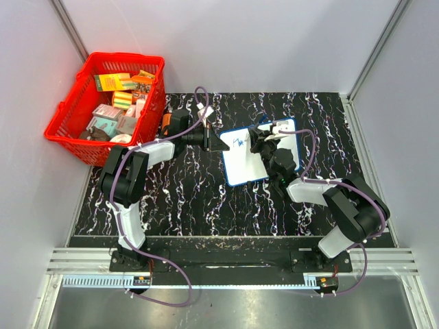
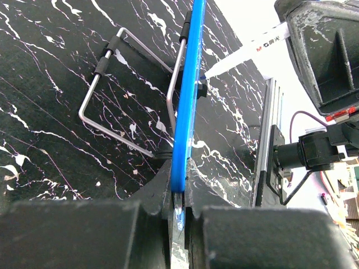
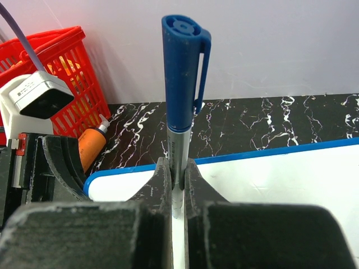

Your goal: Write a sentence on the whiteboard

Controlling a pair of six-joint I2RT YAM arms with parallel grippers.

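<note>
Whiteboard (image 1: pixel 243 161) — light, stiff, slick-faced — is best pinched at its rim, as the left gripper (image 2: pixel 178 208) does; right gripper (image 3: pixel 177 190) is clenched on a pen (image 3: pixel 182 95).

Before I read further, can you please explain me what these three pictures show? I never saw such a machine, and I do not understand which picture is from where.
The machine is two robot arms bolted side by side at the near edge of a black marbled table. One picture looks down from above and behind them. The other two come from small cameras on each wrist, so you see each arm's own fingers up close.

On the table stands a slanted whiteboard with a blue rim, bearing a little blue writing. The left gripper is shut on the board's rim, steadying it. The right gripper is shut on a marker, white-bodied with its blue cap on the back end; its tip is at the board.

A red basket of small boxes stands at the far left corner. A wire stand shows in the left wrist view, behind the board.
</note>
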